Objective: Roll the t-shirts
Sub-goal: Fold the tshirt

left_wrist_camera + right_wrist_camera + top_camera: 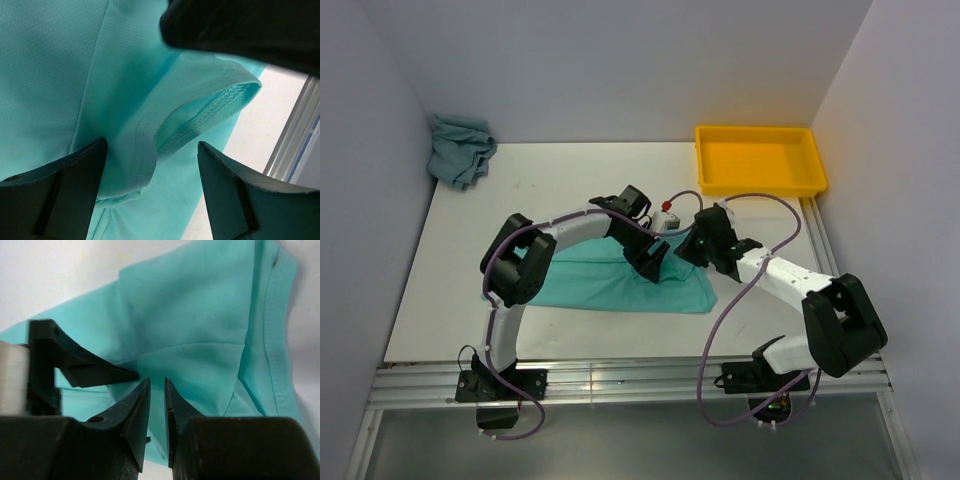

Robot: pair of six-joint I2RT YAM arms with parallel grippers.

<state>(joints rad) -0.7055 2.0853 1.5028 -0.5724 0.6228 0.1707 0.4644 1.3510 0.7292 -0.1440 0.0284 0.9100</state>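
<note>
Thin, limp, light knit, likely to slide and bunch; best pinched at hem or seam, not mid-panel. Mint shirt (595, 285) flat at centre, 2nd shirt (460, 148) balled far-left. Left gripper (152, 150) released wide, straddling sleeve hem (210, 107) just below. Right gripper (157, 382) nearly pinched over fabric; grasp unclear.

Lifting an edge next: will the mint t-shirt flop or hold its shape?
Likely floppy: the mint t-shirt lies flat with soft creases, its hem curling over itself. It looks thin, so probably light, and a lifted edge should sag. The doubled hem may give the left pincer a surer hold.
</note>
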